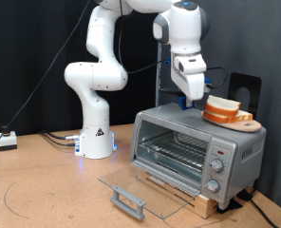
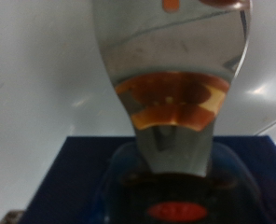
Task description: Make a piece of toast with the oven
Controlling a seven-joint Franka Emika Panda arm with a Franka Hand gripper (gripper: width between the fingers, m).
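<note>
we saw the oven (image 1: 193, 152) on a wooden board (image 1: 178, 195), its glass door (image 1: 140, 190) dropped open flat. the piece of toast (image 1: 226, 107) lay with a second slice on a wooden plate (image 1: 243, 124) atop the oven. the gripper (image 1: 196, 98) hung just beside the slices, towards the exterior view's left. we could not tell whether its fingers were parted or closed; the wrist view was blurred.

Silver-grey oven (image 1: 193, 142), pale toast with orange-brown crust (image 1: 226, 107), white pincer (image 1: 193, 93), brown table (image 1: 46, 190).

Two bread slices (image 1: 226, 108), one oven (image 1: 196, 150), two knobs (image 1: 216, 166).
</note>
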